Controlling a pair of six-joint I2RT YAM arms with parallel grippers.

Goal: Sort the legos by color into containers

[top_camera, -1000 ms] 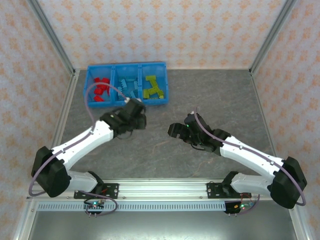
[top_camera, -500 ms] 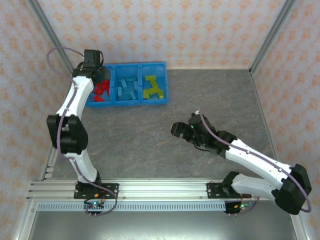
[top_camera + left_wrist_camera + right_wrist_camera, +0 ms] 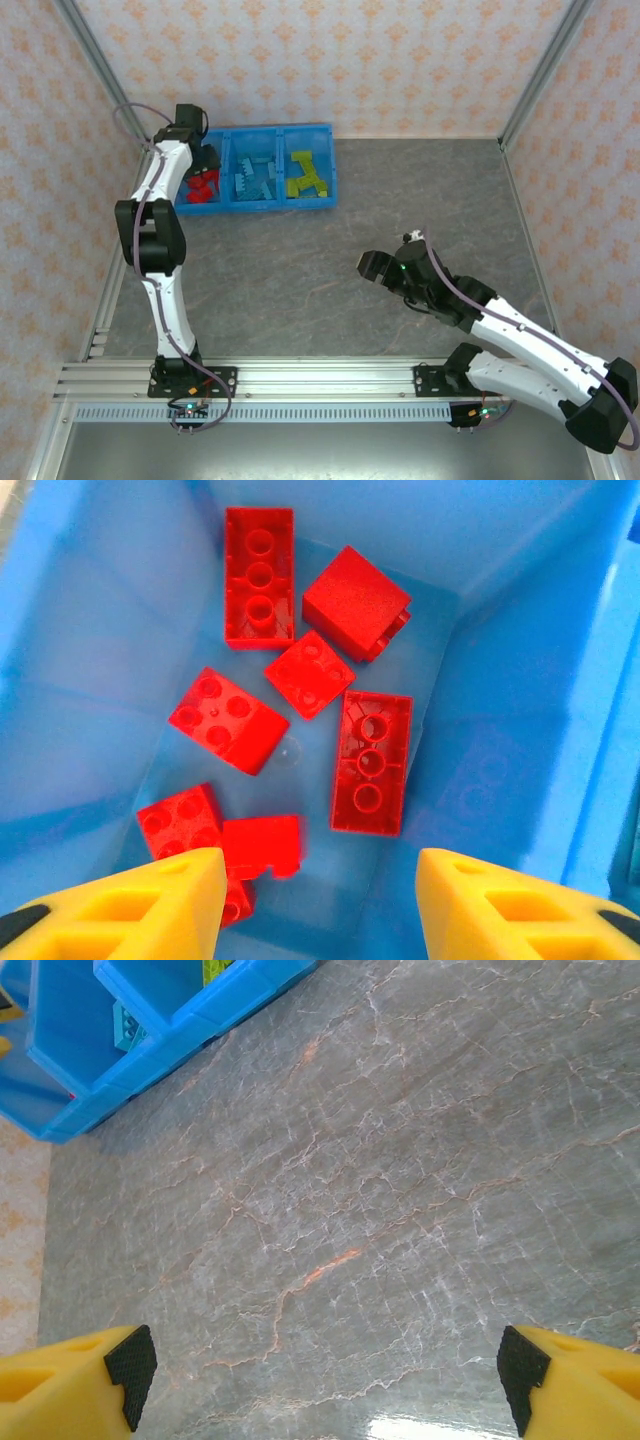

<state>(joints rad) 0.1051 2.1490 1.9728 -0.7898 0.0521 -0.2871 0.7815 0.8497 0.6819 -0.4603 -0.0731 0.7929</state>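
Both arms extended, both grippers parted, neither gripping anything.

The white-and-black jointed left arm rose steeply from its base at the near edge, black elbow joint high, forearm reaching to the far left. Its wrist was bent over so the yellow two-finger left gripper pointed steeply down. Its yellow plastic fingers stood moderately apart with nothing clamped between them. The right arm, of the same build, lay low and stretched diagonally toward the middle. The yellow right gripper aimed forward-left and tilted downward, its black inner pads spread wide with nothing between them.
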